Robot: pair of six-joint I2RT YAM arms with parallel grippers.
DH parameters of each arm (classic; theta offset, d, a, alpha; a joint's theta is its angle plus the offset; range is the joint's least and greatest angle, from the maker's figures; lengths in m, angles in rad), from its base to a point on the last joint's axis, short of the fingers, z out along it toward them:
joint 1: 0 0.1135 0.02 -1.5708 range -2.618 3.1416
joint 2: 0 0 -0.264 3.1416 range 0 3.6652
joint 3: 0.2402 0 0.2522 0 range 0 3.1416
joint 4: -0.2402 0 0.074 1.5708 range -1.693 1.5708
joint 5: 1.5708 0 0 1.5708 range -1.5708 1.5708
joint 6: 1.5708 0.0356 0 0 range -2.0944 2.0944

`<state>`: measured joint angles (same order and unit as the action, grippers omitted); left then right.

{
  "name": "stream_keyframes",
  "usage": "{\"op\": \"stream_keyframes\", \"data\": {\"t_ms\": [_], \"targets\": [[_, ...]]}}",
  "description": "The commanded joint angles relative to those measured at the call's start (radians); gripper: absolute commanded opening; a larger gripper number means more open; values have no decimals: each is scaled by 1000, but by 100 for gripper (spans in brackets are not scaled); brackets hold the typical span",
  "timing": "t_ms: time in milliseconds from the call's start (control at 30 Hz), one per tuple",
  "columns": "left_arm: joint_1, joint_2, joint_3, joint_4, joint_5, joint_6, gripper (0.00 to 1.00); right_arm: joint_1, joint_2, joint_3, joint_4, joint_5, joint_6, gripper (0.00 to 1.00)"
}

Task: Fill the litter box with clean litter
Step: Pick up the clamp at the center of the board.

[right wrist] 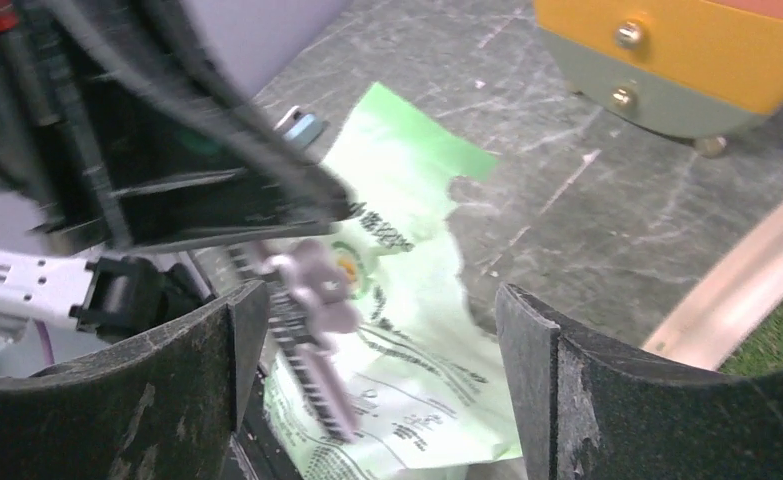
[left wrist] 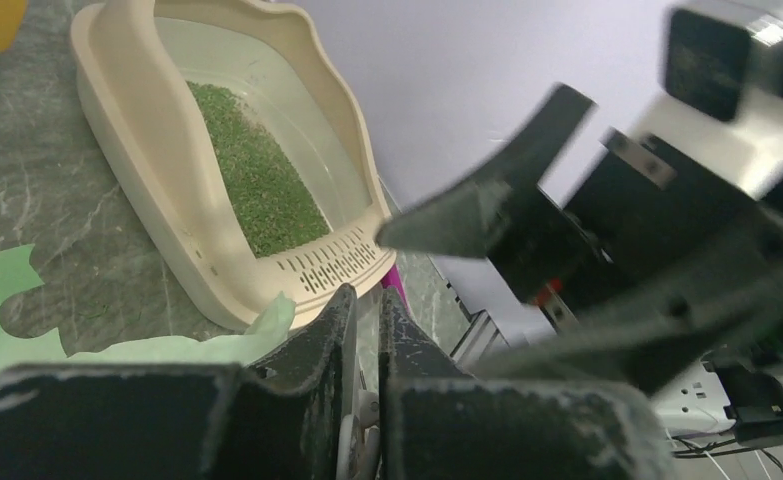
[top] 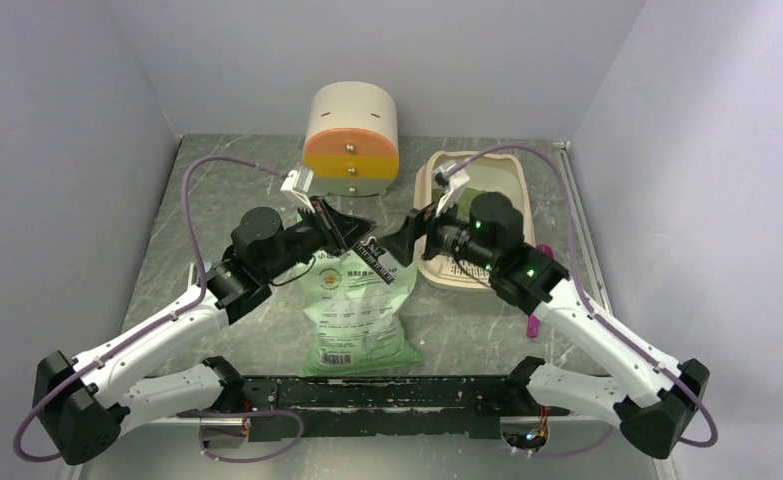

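Note:
The beige litter box [top: 429, 180] stands at the back right, partly under my right arm. Light-green clean litter [left wrist: 257, 180] covers part of its floor [left wrist: 297, 110]. A green printed bag [top: 357, 310] lies flat in the middle of the table. My left gripper [left wrist: 367, 292] hovers over the bag's top edge with its jaws nearly together on a thin lilac clip [right wrist: 312, 290] with a dark toothed strip. My right gripper [right wrist: 382, 295] faces it from the box side, open; the clip hangs in the gap and its fingers [right wrist: 527, 340] stand clear of it.
A round beige-and-orange drawer unit [top: 352, 140] stands at the back centre. A magenta scoop [top: 533, 325] lies on the table under my right arm, just in front of the box. Grey walls close in both sides. A black rail [top: 387, 392] runs along the near edge.

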<state>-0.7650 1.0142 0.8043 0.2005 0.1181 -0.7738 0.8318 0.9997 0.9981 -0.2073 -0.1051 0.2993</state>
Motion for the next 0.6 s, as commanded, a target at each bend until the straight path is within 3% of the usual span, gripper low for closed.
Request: {"op": "stream_keyframes", "data": {"t_ms": [0, 133, 333, 567], "targets": [[-8, -19, 25, 18, 32, 38, 5, -162, 43, 13, -24, -366, 47, 87], [-8, -16, 33, 22, 86, 50, 5, -175, 93, 30, 31, -603, 38, 87], [-8, -19, 15, 107, 158, 40, 5, -198, 152, 25, 122, -749, 68, 85], [-7, -36, 17, 100, 161, 53, 7, -224, 139, -11, 203, -847, 118, 44]]}}
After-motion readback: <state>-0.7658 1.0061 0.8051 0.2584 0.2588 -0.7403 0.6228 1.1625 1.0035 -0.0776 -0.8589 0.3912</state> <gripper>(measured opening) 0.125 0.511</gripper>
